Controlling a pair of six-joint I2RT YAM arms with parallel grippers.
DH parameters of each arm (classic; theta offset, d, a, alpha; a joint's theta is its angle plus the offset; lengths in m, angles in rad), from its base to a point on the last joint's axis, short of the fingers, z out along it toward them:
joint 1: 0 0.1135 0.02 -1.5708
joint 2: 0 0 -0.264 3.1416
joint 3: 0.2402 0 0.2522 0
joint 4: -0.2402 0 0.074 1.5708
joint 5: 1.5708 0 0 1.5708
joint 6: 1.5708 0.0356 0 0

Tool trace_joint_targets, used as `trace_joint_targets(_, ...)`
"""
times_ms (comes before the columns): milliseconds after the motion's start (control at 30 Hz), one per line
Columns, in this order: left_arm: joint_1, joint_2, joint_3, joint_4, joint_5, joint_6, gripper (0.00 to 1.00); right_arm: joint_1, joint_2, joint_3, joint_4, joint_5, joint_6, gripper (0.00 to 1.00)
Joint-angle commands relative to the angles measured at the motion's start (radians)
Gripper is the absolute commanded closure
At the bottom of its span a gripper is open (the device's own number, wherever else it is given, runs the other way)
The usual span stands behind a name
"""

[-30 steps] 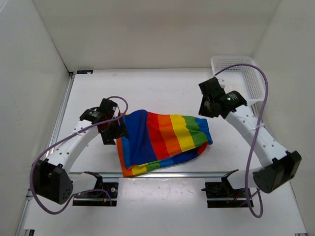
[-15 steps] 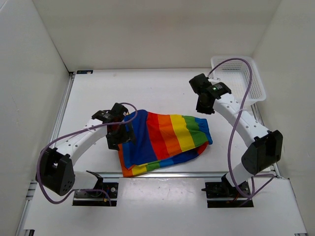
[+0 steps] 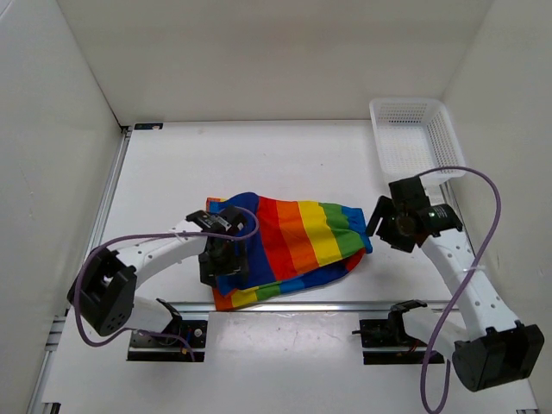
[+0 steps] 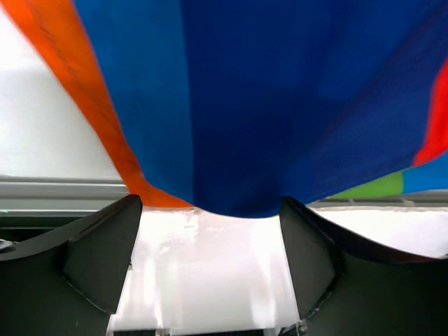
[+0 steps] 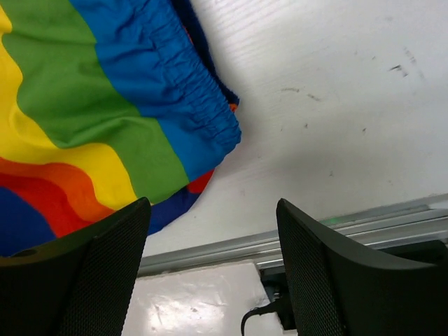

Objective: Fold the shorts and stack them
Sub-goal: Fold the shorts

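Observation:
The rainbow-striped shorts lie folded near the table's front middle, dark blue end to the left, green and blue waistband end to the right. My left gripper stands open over their left dark blue part. In the left wrist view the dark blue cloth fills the top, and its lower edge dips just between the open fingertips, unclamped. My right gripper hangs open just right of the waistband end. In the right wrist view the shorts lie ahead to the left, with nothing between the fingers.
A white mesh basket stands at the back right corner. A metal rail runs along the table's front edge, just below the shorts. White walls close in the left, back and right sides.
The right arm swung from the back right down to the shorts' right end and its jaws opened. The left gripper slid toward the front along the shorts' left side.

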Motion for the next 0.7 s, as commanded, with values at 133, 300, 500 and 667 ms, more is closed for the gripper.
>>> trace_joint_targets(133, -0.063, 0.101, 0.036, 0.038, -0.041, -0.075, 0.61, -0.143, -0.028, -0.129, 0.139, -0.322, 0.007, 0.24)
trace_joint_targets(300, -0.063, 0.101, 0.076, 0.004, -0.064, -0.075, 0.89, -0.201, 0.006, -0.214, 0.237, -0.469, 0.05, 0.27)
trace_joint_targets(500, -0.063, 0.071, 0.142, -0.053, -0.097, -0.075, 0.89, -0.223, 0.065, -0.295, 0.337, -0.563, 0.101, 0.33)
trace_joint_targets(667, -0.063, 0.025, 0.208, -0.129, -0.129, -0.075, 0.89, -0.223, 0.101, -0.291, 0.377, -0.415, 0.112, 0.78)
